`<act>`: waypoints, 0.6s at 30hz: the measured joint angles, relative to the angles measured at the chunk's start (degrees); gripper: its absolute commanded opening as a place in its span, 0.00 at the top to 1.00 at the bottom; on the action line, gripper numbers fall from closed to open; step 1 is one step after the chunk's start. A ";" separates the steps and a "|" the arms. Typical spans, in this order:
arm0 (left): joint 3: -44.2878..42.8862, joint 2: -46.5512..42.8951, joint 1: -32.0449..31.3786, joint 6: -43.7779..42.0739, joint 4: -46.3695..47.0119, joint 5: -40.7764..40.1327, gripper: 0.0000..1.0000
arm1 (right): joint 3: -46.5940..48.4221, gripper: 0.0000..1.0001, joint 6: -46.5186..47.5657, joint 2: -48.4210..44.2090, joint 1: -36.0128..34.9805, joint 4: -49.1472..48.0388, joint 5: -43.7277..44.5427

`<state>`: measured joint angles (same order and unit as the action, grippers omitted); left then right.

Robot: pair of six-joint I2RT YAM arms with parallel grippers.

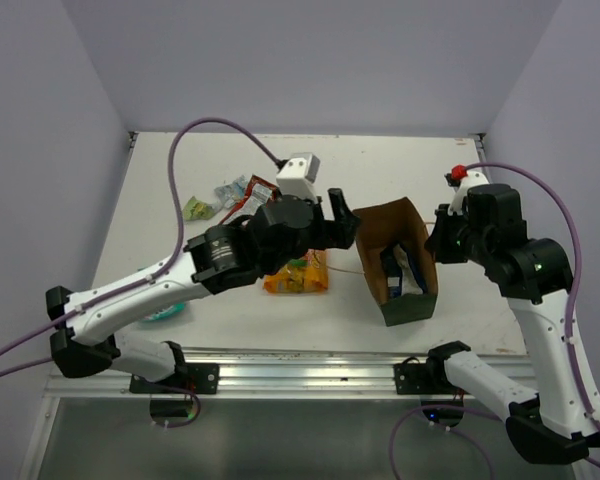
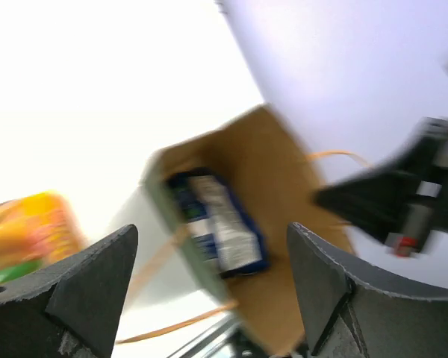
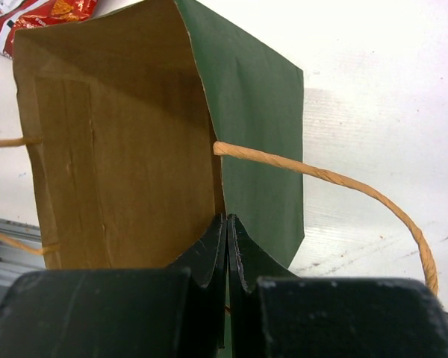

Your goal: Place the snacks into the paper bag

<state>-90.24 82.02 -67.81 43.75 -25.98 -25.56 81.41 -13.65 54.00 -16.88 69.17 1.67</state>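
Far back on the left of the white surface (image 1: 420,160) lie a light green packet (image 1: 198,208), a pale blue-silver packet (image 1: 230,190) and a red-and-white packet (image 1: 261,187). Nearer the front, a teal packet (image 1: 166,313) peeks out from under the left arm. An orange-yellow packet (image 1: 298,278) lies flat in the middle, just left of the bag.

The left claw (image 1: 345,222) hangs by the bag's left rim. Its fingers are spread wide and hold nothing.

The paper bag (image 1: 408,308) stands upright, right of the middle. It is dark green outside and brown inside, and its top is open. A dark blue-and-white packet (image 1: 392,268) lies inside it. The right claw (image 3: 225,227) is pressed together on the bag's right wall, pinching it.

Only the top view shows all the packets. The left wrist view (it is blurry) looks down into the bag at the blue packet. The right wrist view does not show that packet, but it shows the tan handle (image 3: 321,175), a loop of twisted paper, and the thin wall caught between the two fingers.
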 measured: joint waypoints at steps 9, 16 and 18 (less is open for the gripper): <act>19.54 -1.51 13.70 3.91 -10.71 -7.28 0.07 | 0.00 1.00 0.20 -0.02 0.00 -0.20 0.00; 31.01 7.96 13.00 4.92 -9.66 -2.56 0.07 | 0.00 1.00 0.35 -0.02 0.00 -0.20 0.00; 31.26 9.84 13.00 5.11 -8.66 -2.19 0.07 | 0.00 1.00 0.48 -0.02 0.00 -0.20 0.00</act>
<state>-58.98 91.85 -54.81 48.86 -34.63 -27.75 81.41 -13.17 53.98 -16.88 68.97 1.67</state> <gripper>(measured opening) 0.931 0.011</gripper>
